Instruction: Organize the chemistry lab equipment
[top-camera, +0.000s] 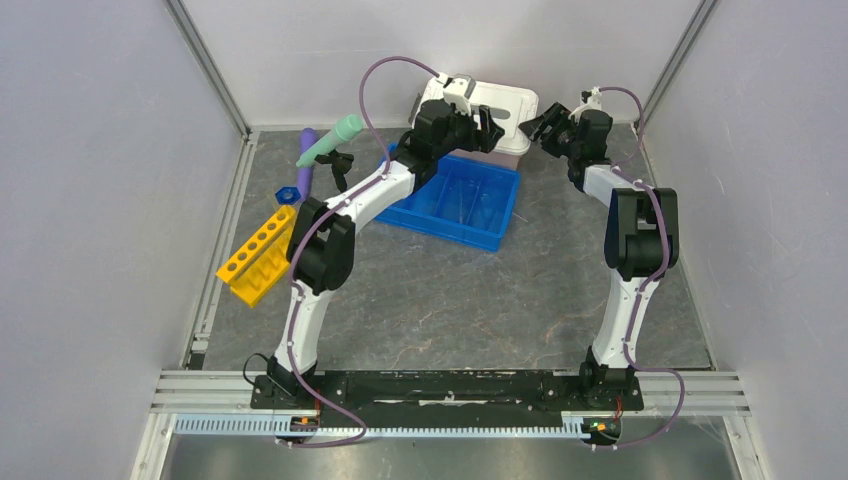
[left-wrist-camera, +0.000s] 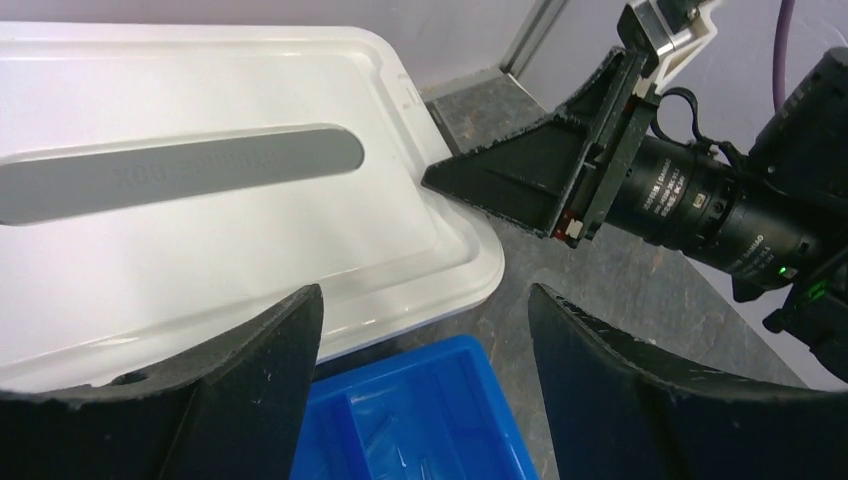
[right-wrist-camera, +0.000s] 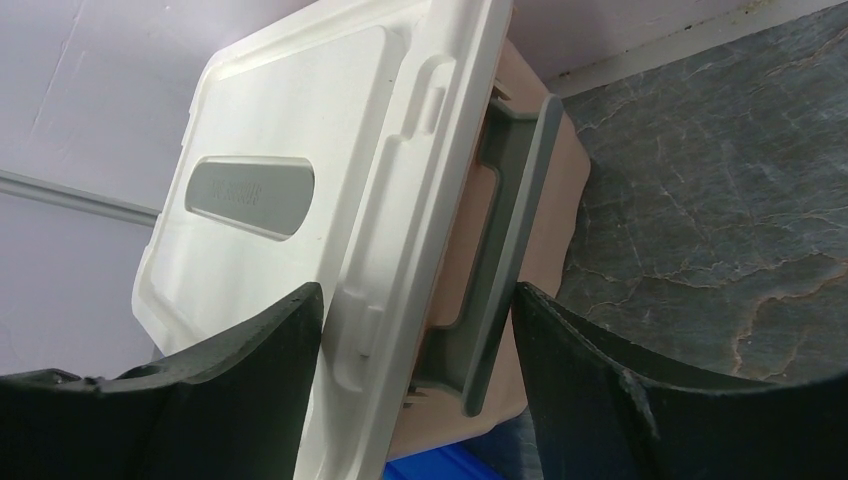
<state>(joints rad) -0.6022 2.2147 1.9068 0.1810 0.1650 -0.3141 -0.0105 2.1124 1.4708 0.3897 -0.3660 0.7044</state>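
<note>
Both arms reach toward the far wall. The left pincer (top-camera: 488, 126) hangs open and holds nothing, above the near-right corner of the white lid (top-camera: 497, 98). The right pincer (top-camera: 540, 128) is spread wide and empty at the lid's right edge, by the grey latch (right-wrist-camera: 510, 250) on the pink bin (right-wrist-camera: 565, 190). Tight quarters there, with the two pincers close together. The blue tray (top-camera: 462, 200) sits just in front of the bin. The yellow rack (top-camera: 258, 250), blue funnel (top-camera: 287, 192), mint-green tube (top-camera: 335, 138), purple tube (top-camera: 303, 165) and black clamp stand (top-camera: 341, 165) crowd the left wall. Bare tabletop (top-camera: 450, 300) stretches from the tray to the arm bases.
</note>
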